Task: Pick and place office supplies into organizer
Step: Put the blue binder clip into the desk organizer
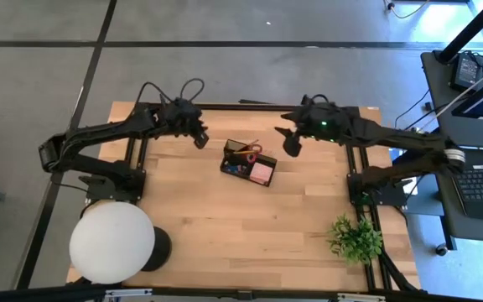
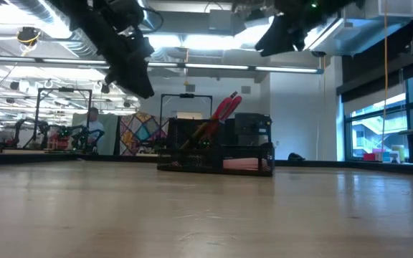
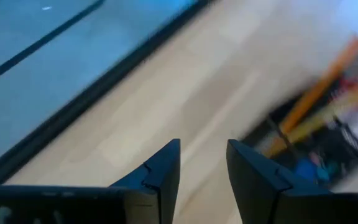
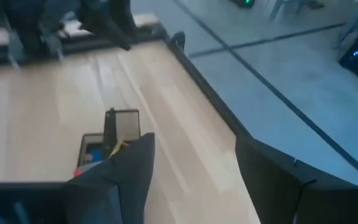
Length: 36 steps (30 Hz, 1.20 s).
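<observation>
The black organizer [image 1: 248, 163] stands on the wooden table a little behind its middle. It holds the red-handled scissors [image 2: 224, 107], upright, yellowish pencils [image 3: 312, 106], a pink sticky-note block [image 1: 262, 172] and a small blue piece [image 3: 308, 169]. My left gripper [image 1: 201, 139] hangs open in the air to the organizer's left. My right gripper [image 1: 291, 146] hangs open in the air to its right. Both are raised well above the table, and nothing is between either pair of fingers.
A large white round lamp [image 1: 111, 242] stands at the table's near left corner and a green plant [image 1: 355, 238] at the near right. The table's far edge [image 4: 194, 68] runs close behind both grippers. Bare wood lies in front of the organizer.
</observation>
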Available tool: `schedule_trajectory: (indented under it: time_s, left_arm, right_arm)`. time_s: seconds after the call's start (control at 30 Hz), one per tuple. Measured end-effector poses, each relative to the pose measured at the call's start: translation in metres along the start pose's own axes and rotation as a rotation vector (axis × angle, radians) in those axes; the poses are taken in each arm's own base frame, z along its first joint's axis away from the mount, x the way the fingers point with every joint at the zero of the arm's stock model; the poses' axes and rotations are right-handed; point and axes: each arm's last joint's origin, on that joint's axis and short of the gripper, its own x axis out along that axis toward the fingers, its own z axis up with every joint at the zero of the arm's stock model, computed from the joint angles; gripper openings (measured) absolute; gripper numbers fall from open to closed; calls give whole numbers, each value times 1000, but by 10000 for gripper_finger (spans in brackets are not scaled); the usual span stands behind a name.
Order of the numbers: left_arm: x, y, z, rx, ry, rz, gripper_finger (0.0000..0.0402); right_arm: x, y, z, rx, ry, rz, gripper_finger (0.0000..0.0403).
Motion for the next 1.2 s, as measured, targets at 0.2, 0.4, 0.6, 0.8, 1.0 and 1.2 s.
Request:
schedule_trajectory:
  time_s: [0.2, 0.4, 0.6, 0.8, 1.0, 1.2]
  left_arm:
    - [-1, 8, 28, -51, 50, 164, 125]
    - [12, 24, 59, -183, 230, 334, 125]
    - [33, 51, 70, -411, 382, 540, 111]
    - [61, 74, 63, -633, 409, 607, 82]
    - [94, 84, 66, -753, 316, 552, 75]
    - [121, 77, 73, -867, 203, 456, 75]
  right_arm:
    - [-12, -16, -15, 49, -99, -43, 228]
    - [-12, -31, -13, 4, -116, -106, 228]
    - [-11, -41, -16, -66, -79, -142, 228]
    - [-11, -48, -17, -132, -71, -171, 228]
    - [-11, -54, -17, -153, -68, -175, 228]
    - [-12, -63, -18, -158, -64, -208, 228]
